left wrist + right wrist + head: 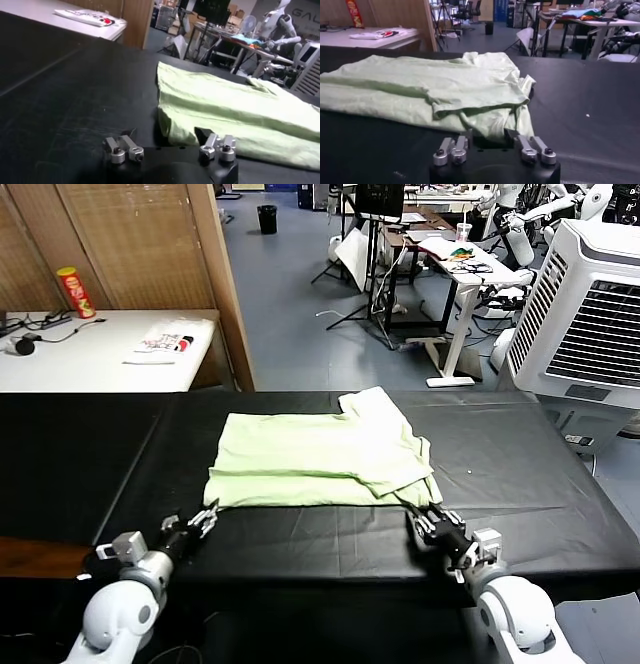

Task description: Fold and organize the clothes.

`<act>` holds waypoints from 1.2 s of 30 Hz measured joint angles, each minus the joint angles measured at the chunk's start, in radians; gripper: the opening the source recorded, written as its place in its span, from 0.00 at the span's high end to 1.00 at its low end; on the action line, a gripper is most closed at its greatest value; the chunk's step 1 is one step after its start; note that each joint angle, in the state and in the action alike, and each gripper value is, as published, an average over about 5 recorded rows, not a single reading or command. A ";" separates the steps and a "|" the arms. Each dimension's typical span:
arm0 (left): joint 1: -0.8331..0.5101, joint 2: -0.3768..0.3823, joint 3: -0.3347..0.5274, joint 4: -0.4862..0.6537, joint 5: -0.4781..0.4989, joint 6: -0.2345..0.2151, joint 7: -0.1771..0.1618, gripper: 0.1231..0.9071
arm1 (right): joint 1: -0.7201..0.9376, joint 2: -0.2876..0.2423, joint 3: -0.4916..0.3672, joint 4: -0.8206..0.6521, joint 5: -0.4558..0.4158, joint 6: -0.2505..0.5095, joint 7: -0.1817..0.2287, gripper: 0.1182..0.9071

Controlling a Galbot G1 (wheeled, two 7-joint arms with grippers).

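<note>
The clothes are one pale lime-green shirt (320, 459), folded flat in the middle of the black table (90, 454). My left gripper (207, 515) sits low at the shirt's near left corner. In the left wrist view the left gripper (167, 134) has its jaws wide apart, with the corner of the shirt (225, 107) lying between them. My right gripper (420, 519) is at the near right corner. In the right wrist view the right gripper (488, 135) has its fingers drawn in against a bunched fold of the shirt (420, 85).
A white printed packet (165, 341) and a red can (75, 292) lie on a white side table at the back left. A wooden partition (215, 274) stands behind the table. A white air cooler (590, 304) stands at the back right.
</note>
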 joint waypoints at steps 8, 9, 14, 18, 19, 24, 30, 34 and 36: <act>-0.001 -0.002 0.006 -0.019 -0.041 0.010 -0.020 0.95 | -0.022 -0.020 0.017 0.039 0.003 -0.065 0.019 0.99; 0.000 -0.002 0.008 -0.019 -0.029 0.011 -0.025 0.97 | -0.025 -0.024 0.020 0.045 0.004 -0.073 0.022 0.99; 0.022 0.010 0.011 -0.031 0.051 0.010 -0.030 1.00 | -0.045 -0.044 0.035 0.067 0.009 -0.099 0.028 0.99; 0.053 0.023 0.011 -0.053 0.100 0.010 -0.028 1.00 | -0.074 -0.060 0.050 0.093 0.014 -0.113 0.029 0.99; 0.064 0.026 0.011 -0.061 0.108 0.010 -0.029 1.00 | -0.084 -0.063 0.054 0.100 0.014 -0.116 0.029 0.99; 0.126 0.033 0.009 -0.117 0.125 0.019 -0.039 1.00 | -0.150 -0.068 0.080 0.143 0.014 -0.124 0.033 0.99; 0.200 0.039 -0.009 -0.192 0.131 0.024 -0.048 1.00 | -0.238 -0.058 0.111 0.189 0.015 -0.125 0.034 0.98; 0.243 0.048 -0.026 -0.228 0.129 0.030 -0.050 1.00 | -0.284 -0.056 0.130 0.225 0.015 -0.130 0.031 0.80; 0.263 0.049 -0.035 -0.245 0.129 0.039 -0.054 0.99 | -0.301 -0.058 0.138 0.244 0.016 -0.134 0.031 0.66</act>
